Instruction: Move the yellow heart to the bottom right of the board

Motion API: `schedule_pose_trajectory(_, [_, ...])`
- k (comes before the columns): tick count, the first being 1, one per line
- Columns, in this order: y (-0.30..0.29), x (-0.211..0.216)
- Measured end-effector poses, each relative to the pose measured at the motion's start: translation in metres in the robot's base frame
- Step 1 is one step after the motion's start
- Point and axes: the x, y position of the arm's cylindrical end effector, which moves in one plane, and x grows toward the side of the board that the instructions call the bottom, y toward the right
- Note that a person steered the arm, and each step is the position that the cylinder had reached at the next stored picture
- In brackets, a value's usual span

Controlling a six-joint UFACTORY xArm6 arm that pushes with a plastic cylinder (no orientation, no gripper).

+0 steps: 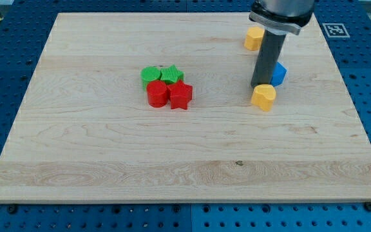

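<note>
A yellow heart point(263, 97) lies on the wooden board point(108, 161), right of centre. My tip point(260, 84) stands right behind it, at its top edge, touching or almost touching it. A blue block point(279, 73) sits just to the right of the rod, partly hidden by it. A second yellow block point(254, 38) lies near the view's top, partly behind the arm.
A cluster of blocks sits left of centre: a green round block point(150, 75), a green star point(171, 75), a red round block point(157, 94) and a red star point(181, 95), all touching. A fiducial marker point(334, 29) lies off the board's top right corner.
</note>
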Motion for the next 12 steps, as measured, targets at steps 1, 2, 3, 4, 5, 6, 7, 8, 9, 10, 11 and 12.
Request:
schedule_pose_trajectory(1, [0.000,0.004])
schedule_pose_trajectory(2, [-0.008,0.006])
schedule_pose_trajectory(3, [-0.016,0.008])
schedule_pose_trajectory(4, [-0.002,0.029])
schedule_pose_trajectory(5, [0.001,0.033])
schedule_pose_trajectory(6, [0.002,0.033])
schedule_pose_trajectory(7, [0.009,0.043])
schedule_pose_trajectory(8, [0.009,0.044])
schedule_pose_trajectory(9, [0.020,0.055])
schedule_pose_trajectory(10, [0.026,0.057])
schedule_pose_trajectory(11, [0.011,0.056])
schedule_pose_trajectory(12, [-0.008,0.062])
